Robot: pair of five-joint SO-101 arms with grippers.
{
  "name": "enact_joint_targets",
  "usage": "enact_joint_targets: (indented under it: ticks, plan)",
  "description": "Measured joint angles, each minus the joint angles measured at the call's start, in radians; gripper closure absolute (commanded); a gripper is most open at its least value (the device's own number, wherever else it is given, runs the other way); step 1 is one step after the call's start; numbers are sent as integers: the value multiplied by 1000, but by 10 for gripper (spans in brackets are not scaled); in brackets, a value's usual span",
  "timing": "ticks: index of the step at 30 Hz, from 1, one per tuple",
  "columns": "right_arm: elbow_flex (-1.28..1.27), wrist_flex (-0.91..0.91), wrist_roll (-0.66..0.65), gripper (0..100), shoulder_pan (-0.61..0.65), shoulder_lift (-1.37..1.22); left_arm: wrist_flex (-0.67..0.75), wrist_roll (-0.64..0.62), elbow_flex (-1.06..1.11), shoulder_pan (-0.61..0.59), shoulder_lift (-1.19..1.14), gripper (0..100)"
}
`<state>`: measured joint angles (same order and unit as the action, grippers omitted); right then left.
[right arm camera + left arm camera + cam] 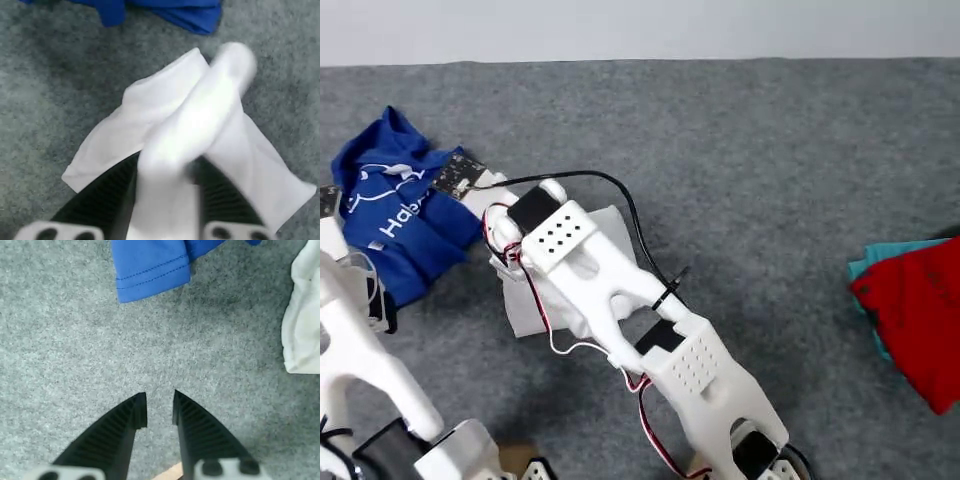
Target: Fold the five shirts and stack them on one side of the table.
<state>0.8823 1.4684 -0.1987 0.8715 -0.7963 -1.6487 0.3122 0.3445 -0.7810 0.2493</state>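
The grey carpeted table runs right across the high view, and the right arm stretches from the near edge up toward the centre-left. The left arm stands at the near-left corner.

Far left on the table, there's the blue shirt, bunched up and unfolded. Just to its right, under the right arm's wrist, lies the white shirt, rumpled, close to the blue one. Over at the right edge, well apart from both, the red shirt sits on top of the teal shirt, a strip of teal peeking out on the far side.

Now the grippers. The right gripper is opening around a raised fold of the white shirt, cloth loose between its black fingers while the rest of the garment lies on the carpet. Beyond it, the blue shirt. The left gripper hangs over bare carpet with its jaws a little apart and nothing between them, a blue hem farther out and the white shirt off to one side.
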Motion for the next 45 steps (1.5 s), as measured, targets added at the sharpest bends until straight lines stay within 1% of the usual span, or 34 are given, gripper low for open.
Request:
enact_joint_targets:
  ticks: [5,13,19,21,23,26,28,33,37,41,45]
  plan:
    - [49,68,-3,707,0,9,0,0,0,0,0,906]
    - [270,282,-52,707,0,84,0,0,0,0,0,906]
    - [298,285,-72,708,-12,114,9,0,2,0,0,906]
    - [298,285,-72,729,-23,117,15,0,2,0,0,906]
    - [269,285,-72,794,-49,121,17,0,2,0,0,906]
    - [160,285,-72,914,-103,153,17,0,2,0,0,906]
    - [64,285,-72,961,-132,187,17,0,2,0,0,906]
    - [-181,285,-143,984,-146,269,17,0,2,0,0,906]
    - [-351,285,-155,984,-147,273,25,0,2,0,0,906]
    - [-385,282,-158,984,-137,247,32,2,2,0,0,906]
    - [-385,242,-158,984,-55,181,32,3,2,0,0,906]
